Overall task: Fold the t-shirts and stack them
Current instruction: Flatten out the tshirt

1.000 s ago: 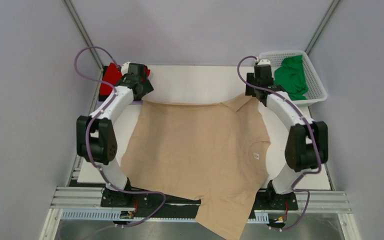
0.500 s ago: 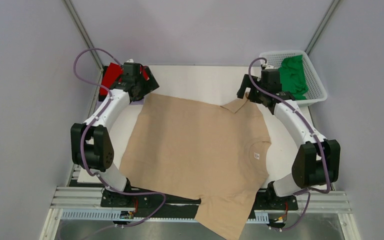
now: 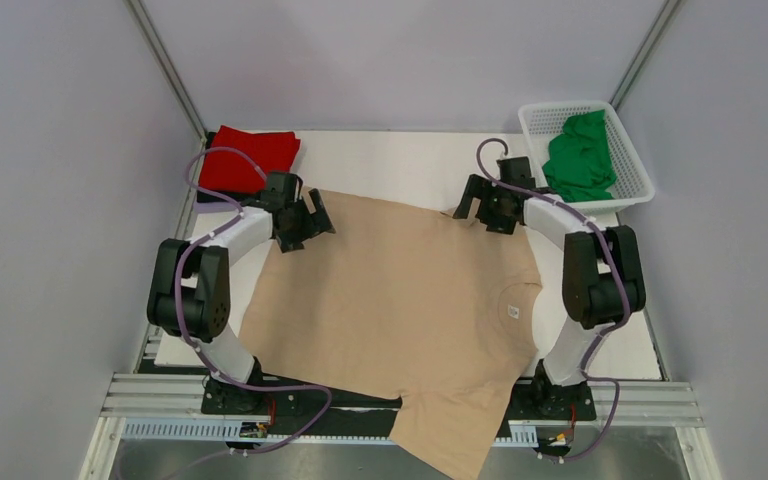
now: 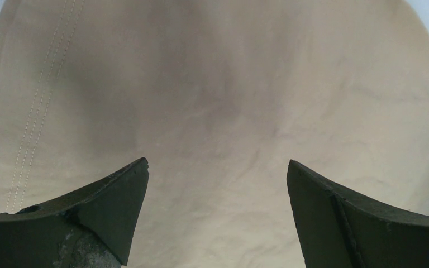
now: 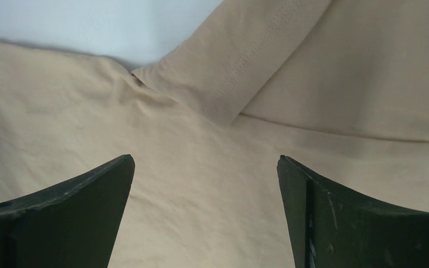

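Creasing is risked if the doubled-over sleeve (image 5: 240, 72) (upper centre) is folded into the beige t-shirt (image 3: 400, 300). Left gripper (image 4: 218, 184) and right gripper (image 5: 206, 178) are held wide, empty.

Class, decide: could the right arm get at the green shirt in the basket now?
Probably yes: the green shirt lies uncovered in the open basket near the right gripper, whose fingers are open, empty.

L arm was bent hard at the elbow, forearm reaching fwd and inward. L gripper (image 3: 310, 226) was low and wide open, fingers (image 4: 111, 198) spread. R arm mirrored it, wrist turned inward. R gripper (image 3: 475, 210) likewise gaped, fingers (image 5: 89, 195) well apart.
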Controlling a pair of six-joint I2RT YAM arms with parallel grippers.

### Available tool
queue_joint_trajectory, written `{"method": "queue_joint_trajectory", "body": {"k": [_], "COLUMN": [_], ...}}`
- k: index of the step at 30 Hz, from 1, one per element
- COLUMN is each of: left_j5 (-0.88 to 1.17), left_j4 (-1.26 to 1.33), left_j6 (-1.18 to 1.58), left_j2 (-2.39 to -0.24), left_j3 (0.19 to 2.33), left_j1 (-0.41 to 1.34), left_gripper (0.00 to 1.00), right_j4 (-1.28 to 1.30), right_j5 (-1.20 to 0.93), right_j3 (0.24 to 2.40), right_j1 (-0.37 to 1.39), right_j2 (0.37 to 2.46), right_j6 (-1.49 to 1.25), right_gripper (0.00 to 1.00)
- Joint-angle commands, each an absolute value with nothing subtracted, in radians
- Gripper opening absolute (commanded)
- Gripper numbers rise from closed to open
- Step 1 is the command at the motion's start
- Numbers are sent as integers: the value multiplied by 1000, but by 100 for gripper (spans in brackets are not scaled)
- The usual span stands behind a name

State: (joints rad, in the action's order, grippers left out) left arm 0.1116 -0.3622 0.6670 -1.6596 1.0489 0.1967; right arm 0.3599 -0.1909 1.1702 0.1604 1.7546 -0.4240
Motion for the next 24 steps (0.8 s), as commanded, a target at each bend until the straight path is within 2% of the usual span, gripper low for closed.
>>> {"method": "queue_joint_trajectory", "body": {"k": [1,10,15,20,24], "left_j5": [94,3,-43,-28,-26], "left_j4": [-334,-400,-415,-422,-438], "left_j6": [652,637,640,640,635], "left_j2": [-1682,-1717,-1727,-1727,-1694], "left_j3": [1037,1066,1074,1090,1112], "left_j1": [196,195,195,195,195], "left_gripper": [100,100,100,100,100], "right_j4": [278,255,254,251,252], "right_j5": [-235,-200,-181,-228,-219], "right_j3": [1254,1463,1676,1976,2071], "right_j1": [167,191,197,198,200], "right_j2": [1835,2052,2197,2358,2373], "right_j6": [-463,-457,-466,-506,-491], "right_gripper": [100,100,100,100,100]}}
